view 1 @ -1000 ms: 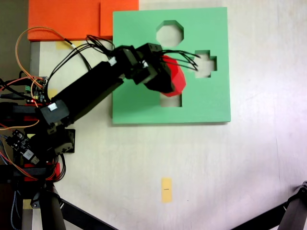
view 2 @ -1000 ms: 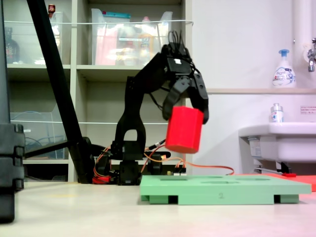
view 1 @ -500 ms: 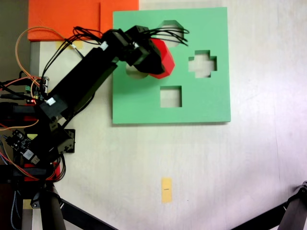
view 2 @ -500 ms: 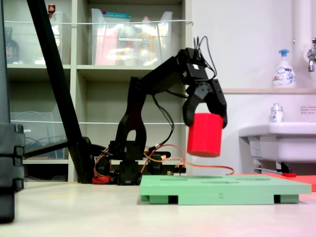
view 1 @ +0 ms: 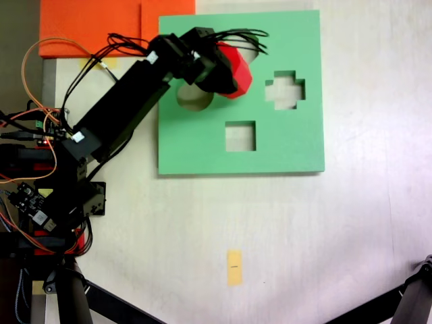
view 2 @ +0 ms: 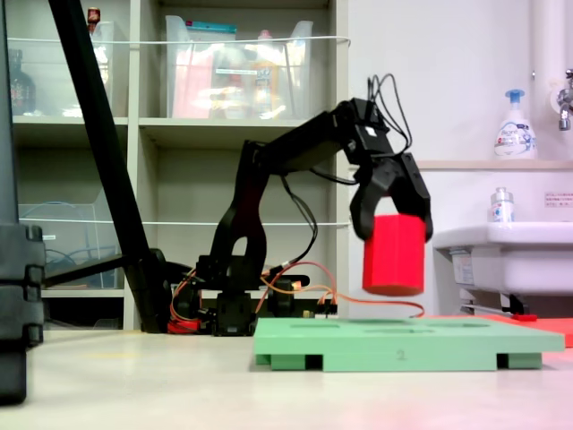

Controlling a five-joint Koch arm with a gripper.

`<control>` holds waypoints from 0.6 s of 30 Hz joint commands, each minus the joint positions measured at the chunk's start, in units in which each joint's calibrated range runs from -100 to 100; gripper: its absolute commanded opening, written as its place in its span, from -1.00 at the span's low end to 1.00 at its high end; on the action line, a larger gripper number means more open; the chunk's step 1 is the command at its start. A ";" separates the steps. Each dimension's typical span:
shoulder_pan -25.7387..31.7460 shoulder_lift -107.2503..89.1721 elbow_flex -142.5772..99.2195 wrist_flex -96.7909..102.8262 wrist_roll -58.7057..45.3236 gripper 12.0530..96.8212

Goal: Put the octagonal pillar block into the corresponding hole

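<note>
Since the earlier frames the claw [view 2: 391, 220] has swung from the board's middle toward its far edge. It pinches the one red octagonal block [view 2: 393, 255], held clear above the green board [view 1: 297, 145]. Carrying is the step in hand. Next: line up the facets, then lower. The octagonal hole [view 1: 258, 42] peeks out at the block's one o'clock. Four cutouts, one block.
</note>
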 commanded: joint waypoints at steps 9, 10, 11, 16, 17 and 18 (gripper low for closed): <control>-0.15 9.73 18.30 5.97 0.73 -0.51; 0.15 11.26 19.20 5.97 1.07 -0.51; 0.20 11.54 19.50 5.97 1.12 -0.51; 0.73 17.83 25.78 6.94 1.42 -0.51; 0.83 18.53 26.28 7.32 1.42 -0.51; 0.98 18.81 26.38 7.80 1.51 -0.51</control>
